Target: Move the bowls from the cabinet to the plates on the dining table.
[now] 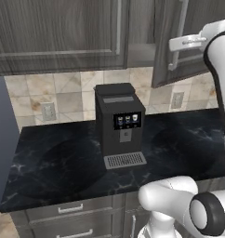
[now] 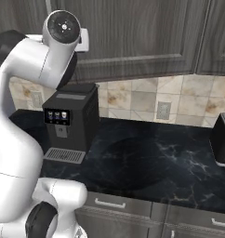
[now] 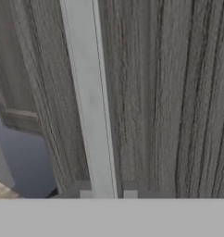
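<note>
The dark wood-grain cabinet (image 1: 58, 32) hangs above the worktop, and its right-hand door (image 1: 198, 56) stands ajar. My arm reaches up to that door's slim metal handle (image 1: 181, 28). In the hand view the pale handle (image 3: 90, 102) runs down the door panel (image 3: 169, 92) and passes between my fingertips, so my gripper (image 3: 108, 194) is shut on it. The white hand (image 1: 184, 42) sits against the handle's lower part. From the right base view the cabinet (image 2: 142, 37) shows behind my raised arm. The bowls are hidden. The plates and the dining table are out of view.
A dark coffee machine (image 1: 120, 123) stands on the black marble worktop (image 1: 54, 162) under the cabinet. A black appliance (image 2: 222, 139) sits at the worktop's far right. Grey drawers (image 1: 70, 209) with bar handles run below, and a tiled backsplash runs behind.
</note>
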Robot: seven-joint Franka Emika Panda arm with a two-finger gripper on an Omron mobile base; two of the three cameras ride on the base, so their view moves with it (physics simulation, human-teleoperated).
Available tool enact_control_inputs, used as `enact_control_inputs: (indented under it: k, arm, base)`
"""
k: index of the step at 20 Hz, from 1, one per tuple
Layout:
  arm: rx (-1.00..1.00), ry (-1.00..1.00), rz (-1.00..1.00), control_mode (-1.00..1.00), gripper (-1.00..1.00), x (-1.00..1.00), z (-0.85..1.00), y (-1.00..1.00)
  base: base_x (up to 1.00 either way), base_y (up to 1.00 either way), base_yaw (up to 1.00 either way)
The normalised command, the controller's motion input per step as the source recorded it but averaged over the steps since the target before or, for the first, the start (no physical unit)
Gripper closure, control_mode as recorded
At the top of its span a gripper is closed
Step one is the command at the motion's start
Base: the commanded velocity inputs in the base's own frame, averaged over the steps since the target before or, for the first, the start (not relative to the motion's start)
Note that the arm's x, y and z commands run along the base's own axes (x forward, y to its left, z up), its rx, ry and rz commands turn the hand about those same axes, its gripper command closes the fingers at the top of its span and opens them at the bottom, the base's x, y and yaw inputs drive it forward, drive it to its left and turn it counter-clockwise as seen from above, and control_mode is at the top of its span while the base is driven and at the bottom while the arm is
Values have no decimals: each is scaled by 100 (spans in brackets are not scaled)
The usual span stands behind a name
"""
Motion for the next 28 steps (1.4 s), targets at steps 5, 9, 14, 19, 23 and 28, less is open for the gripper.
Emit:
enact_control_inputs:
  k: [5, 9, 14, 19, 23, 28]
  arm:
    - [2, 1, 9, -100, 100, -42, 0, -32]
    - [3, 0, 9, -100, 100, -41, -1, -34]
    - [2, 0, 9, -100, 100, -43, 0, -36]
    - [2, -1, 6, -100, 100, -50, 0, -36]
    - [1, -3, 4, -100, 100, -53, 0, -39]
    - [0, -4, 4, -100, -100, -52, -4, -35]
  base:
    - [0, 0, 0]
    - [0, 0, 0]
    - [0, 0, 0]
    - [0, 0, 0]
    - [0, 0, 0]
    - [0, 0, 0]
